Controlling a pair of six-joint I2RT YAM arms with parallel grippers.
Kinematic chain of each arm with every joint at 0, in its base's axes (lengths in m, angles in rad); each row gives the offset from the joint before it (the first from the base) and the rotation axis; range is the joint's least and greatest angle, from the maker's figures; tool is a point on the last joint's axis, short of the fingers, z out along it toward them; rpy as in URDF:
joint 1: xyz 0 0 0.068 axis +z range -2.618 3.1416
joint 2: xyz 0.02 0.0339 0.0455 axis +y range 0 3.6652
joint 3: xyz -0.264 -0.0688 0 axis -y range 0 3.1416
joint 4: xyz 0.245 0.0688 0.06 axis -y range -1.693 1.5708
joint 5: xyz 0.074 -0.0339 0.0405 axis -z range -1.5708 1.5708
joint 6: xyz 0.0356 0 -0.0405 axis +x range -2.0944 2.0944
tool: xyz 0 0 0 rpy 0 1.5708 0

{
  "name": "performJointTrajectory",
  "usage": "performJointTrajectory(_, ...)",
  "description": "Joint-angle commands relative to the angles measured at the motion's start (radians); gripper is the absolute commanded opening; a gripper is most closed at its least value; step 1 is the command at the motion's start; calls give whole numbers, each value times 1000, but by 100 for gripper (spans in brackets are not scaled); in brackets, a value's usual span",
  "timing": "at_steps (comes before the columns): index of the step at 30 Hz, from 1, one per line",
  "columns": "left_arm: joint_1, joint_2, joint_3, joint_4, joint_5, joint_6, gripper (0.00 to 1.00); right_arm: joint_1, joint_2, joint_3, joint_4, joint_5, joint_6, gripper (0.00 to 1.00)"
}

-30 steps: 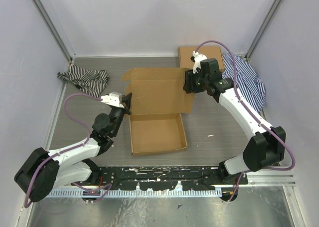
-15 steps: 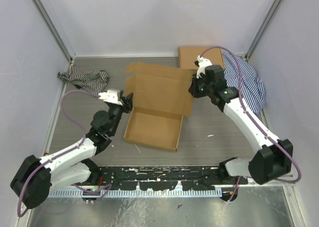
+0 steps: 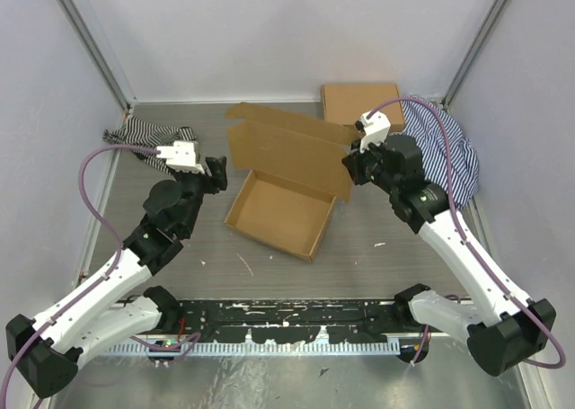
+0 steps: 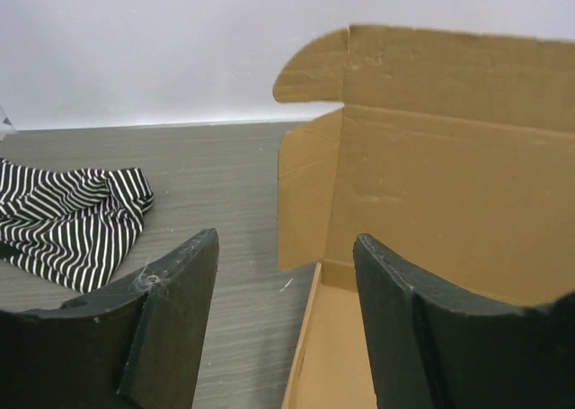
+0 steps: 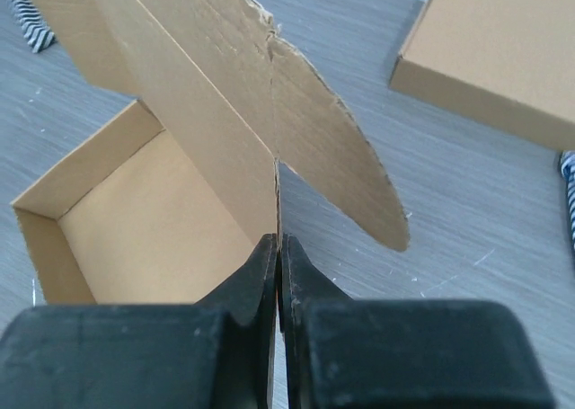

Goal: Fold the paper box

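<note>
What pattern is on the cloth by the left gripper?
The cloth has black-and-white stripes, clearest in the left wrist view.

The box [image 3: 274, 216] sat mid-table, skewed, its tray open upward and its lid raised toward the back wall. The right gripper [image 3: 351, 168] was at the lid's right edge. The left gripper [image 3: 216, 170] hung just beside the lid's left edge. 1 flat box [image 3: 355, 103] lay at back right, the right cloth [image 3: 454, 153] against it. The left cloth [image 3: 148, 144] lay at back left.
</note>
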State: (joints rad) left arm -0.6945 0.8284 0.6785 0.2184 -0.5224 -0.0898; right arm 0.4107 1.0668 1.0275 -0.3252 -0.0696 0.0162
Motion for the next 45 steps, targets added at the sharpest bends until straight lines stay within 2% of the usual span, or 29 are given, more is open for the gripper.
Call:
performJointTrajectory(1,0,26,71,-167,74,53,72,9,-86,11,107,-84,-137,5)
performJointTrajectory(4,4,114,129,-233,133,90,76,9,-91,44,36,-150,-178,5)
performJointTrajectory(7,21,174,179,-286,177,91,77,8,-101,55,-4,-200,-191,4)
performJointTrajectory(10,43,189,199,-304,231,78,76,8,-112,50,-33,-227,-202,3)
performJointTrajectory(15,77,204,232,-346,241,90,75,8,-140,43,-62,-243,-209,2)
performJointTrajectory(18,149,221,253,-377,290,80,75,8,-153,48,-89,-256,-202,1)
performJointTrajectory(21,241,224,265,-379,419,36,74,4,-157,60,-127,-270,-201,1)
performJointTrajectory(26,383,246,260,-309,700,-44,74,-16,-153,62,-138,-312,-224,1)
performJointTrajectory(31,415,330,276,-224,871,-45,73,-18,-125,72,-144,-347,-227,1)
performJointTrajectory(35,436,425,316,-164,918,-46,67,-17,-126,71,-150,-358,-224,1)
performJointTrajectory(39,483,533,339,-71,1020,-82,66,-17,-139,73,-163,-358,-226,1)
performJointTrajectory(45,491,605,385,-39,1003,-60,67,-17,-139,81,-179,-361,-228,1)
